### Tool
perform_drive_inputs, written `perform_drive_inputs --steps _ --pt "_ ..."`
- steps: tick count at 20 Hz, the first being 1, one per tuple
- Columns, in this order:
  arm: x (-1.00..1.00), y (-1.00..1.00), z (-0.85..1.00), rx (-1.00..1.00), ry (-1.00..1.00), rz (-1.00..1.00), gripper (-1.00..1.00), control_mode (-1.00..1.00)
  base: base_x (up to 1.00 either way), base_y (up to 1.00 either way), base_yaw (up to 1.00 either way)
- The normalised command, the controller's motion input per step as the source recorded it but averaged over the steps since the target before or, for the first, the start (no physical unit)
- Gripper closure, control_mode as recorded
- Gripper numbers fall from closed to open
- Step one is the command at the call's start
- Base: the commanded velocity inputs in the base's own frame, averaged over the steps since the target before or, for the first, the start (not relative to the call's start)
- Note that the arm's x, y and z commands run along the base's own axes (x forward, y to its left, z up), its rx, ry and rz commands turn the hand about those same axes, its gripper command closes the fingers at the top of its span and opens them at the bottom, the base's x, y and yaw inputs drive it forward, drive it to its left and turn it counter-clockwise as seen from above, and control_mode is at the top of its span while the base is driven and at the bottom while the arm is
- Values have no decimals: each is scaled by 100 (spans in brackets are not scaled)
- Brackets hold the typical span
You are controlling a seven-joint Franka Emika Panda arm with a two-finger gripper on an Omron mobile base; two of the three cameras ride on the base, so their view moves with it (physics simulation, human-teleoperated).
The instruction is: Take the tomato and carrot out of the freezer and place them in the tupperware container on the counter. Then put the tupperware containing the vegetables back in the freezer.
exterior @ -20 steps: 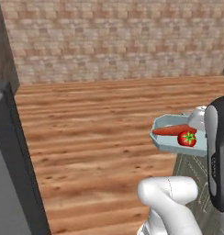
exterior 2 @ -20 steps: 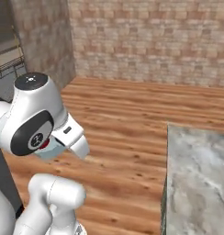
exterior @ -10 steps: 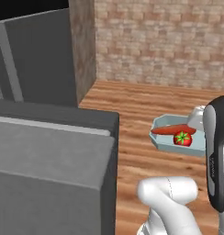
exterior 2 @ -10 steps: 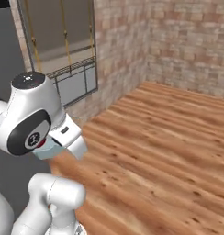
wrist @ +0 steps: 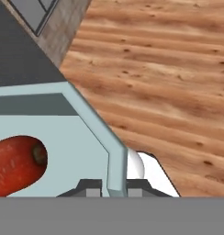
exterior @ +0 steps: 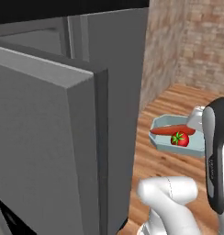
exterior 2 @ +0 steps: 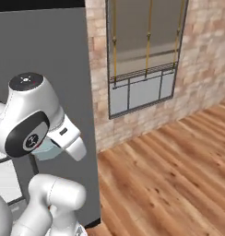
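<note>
My gripper (wrist: 114, 186) is shut on the right rim of the pale blue tupperware container (exterior: 165, 140), with one finger on each side of its wall (wrist: 116, 160). I hold the container in the air above the wooden floor. Inside it lie the orange-red carrot (exterior: 170, 130) and the small red tomato (exterior: 180, 138). The carrot's blunt end (wrist: 17, 169) shows close up in the hand view. The dark grey freezer (exterior: 109, 82) stands at the left, its door (exterior: 40, 151) swung open toward me. Under my arm the container (exterior 2: 44, 150) peeks out. The counter is out of view.
A brick wall with a barred window (exterior 2: 142, 69) stands right of the freezer's side (exterior 2: 45, 60). White inner shelves (exterior 2: 3, 179) show at the far left. Wooden floor (exterior 2: 179, 175) stretches to the right.
The whole view has swung from open floor and marble counter round to the freezer, so the base has turned. The container with both vegetables has stayed in my shut gripper.
</note>
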Motion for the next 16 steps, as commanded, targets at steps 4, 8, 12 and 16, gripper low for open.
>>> perform_drive_inputs --steps 4,8,12,16 --pt "0 0 0 0 0 0 100 100 0 8 61" --pt "0 0 0 0 0 0 100 100 -7 0 59" --pt "0 0 0 0 0 0 100 100 0 0 61" --pt "0 0 0 0 0 0 100 100 7 0 58"
